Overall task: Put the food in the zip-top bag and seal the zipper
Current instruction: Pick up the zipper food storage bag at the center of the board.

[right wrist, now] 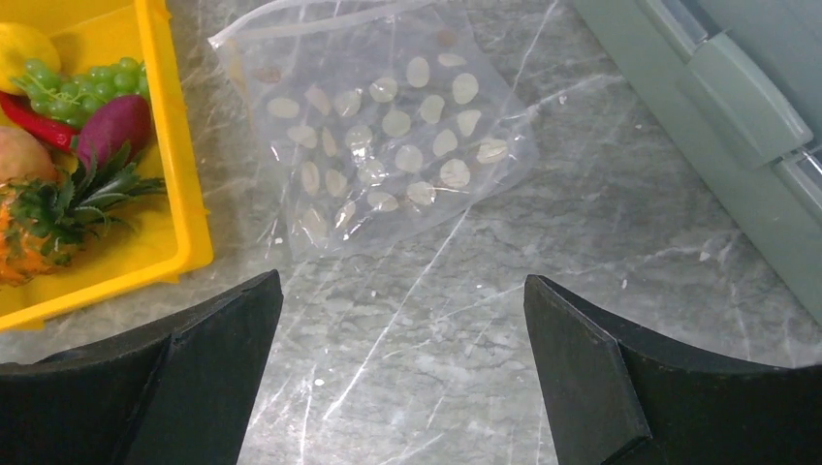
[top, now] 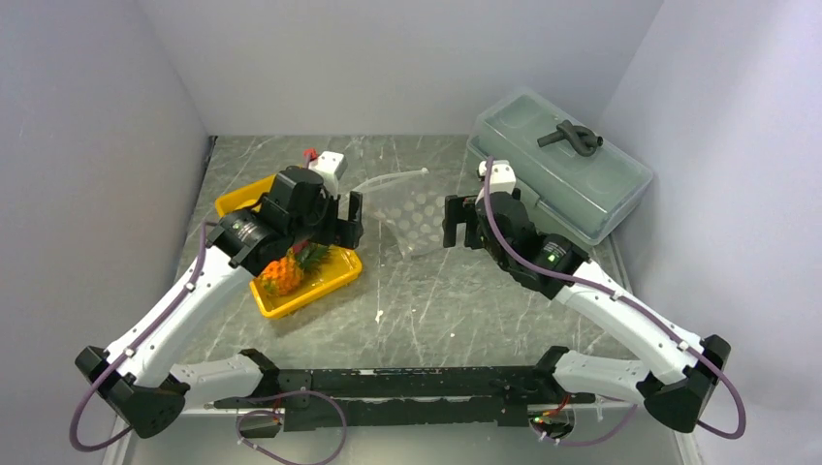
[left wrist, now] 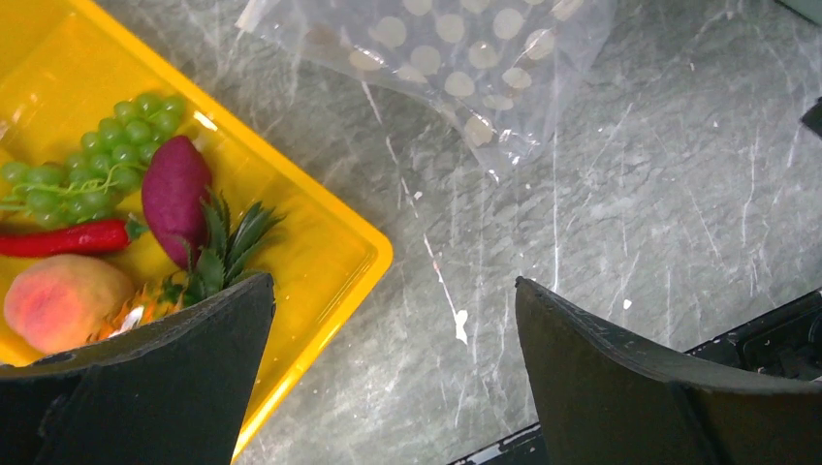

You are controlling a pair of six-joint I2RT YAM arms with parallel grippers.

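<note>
Zip-top bag (right wrist: 388, 136) flat between yellow tray (right wrist: 184, 194) and grey-green box (top: 582, 184), zipper (right wrist: 310, 17) edge facing far wall (top: 388, 68), pineapple (top: 283, 274) on its side in tray, crown towards bag, much of tray hidden from above by left arm (top: 184, 300), left gripper (left wrist: 393, 286) and right gripper (right wrist: 402, 279) both spread wide, empty.

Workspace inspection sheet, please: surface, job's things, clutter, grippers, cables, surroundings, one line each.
Surface: grey marbled tabletop, scratched, a few white flecks.
Job's things: clear white-dotted zip-top plastic bag lies flat and empty beside the yellow rectangular plastic tray; tray holds green grape bunch, red chili pepper, purple oval piece, peach-coloured round fruit, orange pineapple, yellow lemon.
Clutter: grey-green lidded plastic box, far right.
Grippers: left gripper open, empty, over the tray's edge; right gripper open, empty, near the bag.
Cables: purple cables run along both arms.
Surroundings: plain white walls on three sides.
</note>
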